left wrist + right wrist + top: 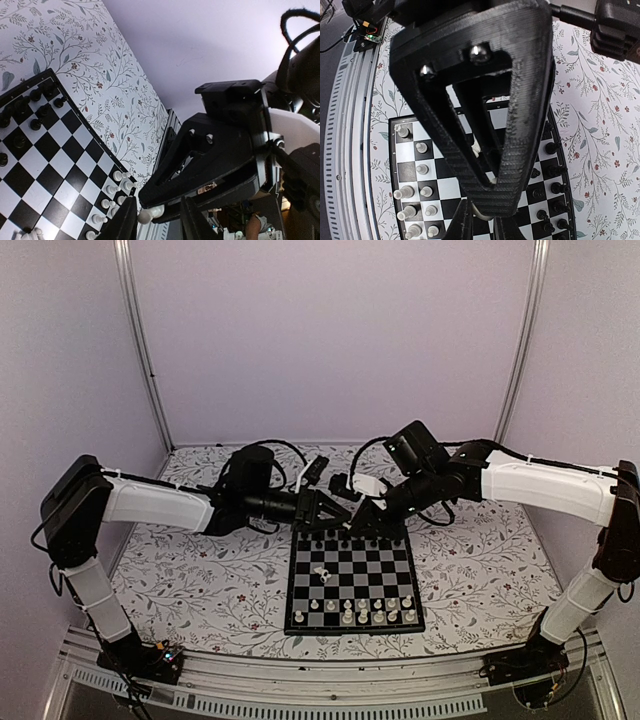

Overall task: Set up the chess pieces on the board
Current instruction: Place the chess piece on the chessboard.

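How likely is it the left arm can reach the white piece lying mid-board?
Probably yes: the white piece lies on open squares, and the left gripper hovers at the board's far edge.

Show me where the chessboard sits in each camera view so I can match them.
Top external: the board lies lower centre.
Left wrist: the board fills the lower left, cut by the frame.
Right wrist: the board spans the lower half, partly covered.
Shared landmark: the cream-white pieces lined along one edge.
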Motion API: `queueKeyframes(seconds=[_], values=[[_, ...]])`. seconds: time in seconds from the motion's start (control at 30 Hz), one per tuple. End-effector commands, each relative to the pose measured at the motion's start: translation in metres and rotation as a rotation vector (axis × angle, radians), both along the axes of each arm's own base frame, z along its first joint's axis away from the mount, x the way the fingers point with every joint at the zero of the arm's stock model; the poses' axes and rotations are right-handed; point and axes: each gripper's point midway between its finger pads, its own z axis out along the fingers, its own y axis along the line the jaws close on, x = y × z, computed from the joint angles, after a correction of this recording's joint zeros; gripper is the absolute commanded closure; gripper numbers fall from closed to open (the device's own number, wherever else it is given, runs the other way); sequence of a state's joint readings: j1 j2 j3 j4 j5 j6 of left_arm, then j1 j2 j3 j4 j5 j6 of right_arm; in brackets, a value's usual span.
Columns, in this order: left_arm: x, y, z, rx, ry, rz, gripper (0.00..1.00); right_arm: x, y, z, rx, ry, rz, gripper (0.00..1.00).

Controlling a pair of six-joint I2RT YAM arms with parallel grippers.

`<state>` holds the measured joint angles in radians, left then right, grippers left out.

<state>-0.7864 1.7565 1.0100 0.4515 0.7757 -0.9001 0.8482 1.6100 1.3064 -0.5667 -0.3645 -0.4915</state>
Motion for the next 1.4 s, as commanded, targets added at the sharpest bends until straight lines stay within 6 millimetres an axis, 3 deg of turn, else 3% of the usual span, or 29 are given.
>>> queueKeyframes(seconds=[0.0, 0.5, 0.53, 0.67, 0.8, 0.97, 1.1, 1.2, 1.37], values=[[-0.012, -0.006, -0.002, -0.015, 0.008, -0.047, 0.7, 0.013, 0.004, 0.009, 0.023, -0.029, -0.029, 0.88], [-0.019, -0.01, 0.001, -0.046, 0.023, -0.089, 0.99, 0.015, 0.004, 0.005, 0.013, -0.027, -0.039, 0.84], [-0.019, -0.01, 0.001, -0.045, 0.021, -0.088, 1.0, 0.016, 0.004, 0.005, 0.014, -0.029, -0.041, 0.81], [-0.013, -0.006, 0.001, -0.008, -0.006, -0.057, 1.0, 0.015, -0.003, 0.004, 0.008, -0.026, -0.047, 0.49], [0.004, 0.007, -0.005, 0.17, -0.132, 0.046, 1.0, 0.013, -0.026, 0.014, 0.061, -0.009, -0.039, 0.36], [0.018, 0.043, -0.018, 0.437, -0.286, 0.171, 1.0, 0.029, -0.07, 0.033, 0.166, -0.01, -0.102, 0.32], [0.016, 0.079, -0.041, 0.691, -0.387, 0.23, 1.0, 0.042, -0.098, 0.02, 0.191, -0.059, -0.169, 0.31], [0.007, 0.096, -0.059, 0.856, -0.438, 0.225, 1.0, 0.048, -0.109, 0.005, 0.182, -0.055, -0.212, 0.3], [-0.018, 0.105, -0.084, 1.027, -0.492, 0.153, 1.0, 0.056, -0.116, -0.003, 0.164, -0.065, -0.241, 0.3]])
